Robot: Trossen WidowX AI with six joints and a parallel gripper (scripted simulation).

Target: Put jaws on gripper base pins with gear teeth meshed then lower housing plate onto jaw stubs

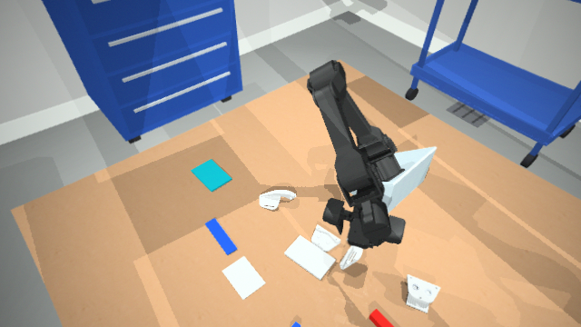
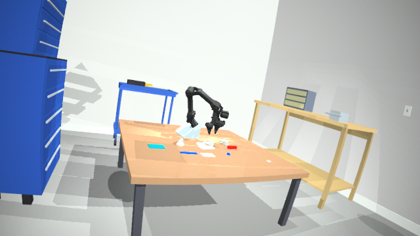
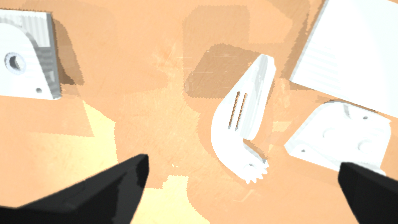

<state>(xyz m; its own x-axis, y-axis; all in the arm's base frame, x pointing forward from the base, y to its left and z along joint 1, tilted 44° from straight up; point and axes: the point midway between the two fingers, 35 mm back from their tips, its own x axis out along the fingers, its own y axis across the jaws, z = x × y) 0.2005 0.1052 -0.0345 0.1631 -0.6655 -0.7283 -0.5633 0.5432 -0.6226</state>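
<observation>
My gripper is open and empty, above the table. One white jaw lies below and between the spread fingers, its gear teeth toward the bottom of the wrist view. The other white jaw lies apart, toward the teal plate. A white part with two round features and a ribbed side stands apart from the jaws. A flatter white part with two low round bumps lies near the right finger. I cannot tell surely which is the gripper base and which the housing plate.
A white block lies beside the flatter part. A teal plate, a blue bar, a white sheet and a red block lie around. A pale angular object stands by the arm.
</observation>
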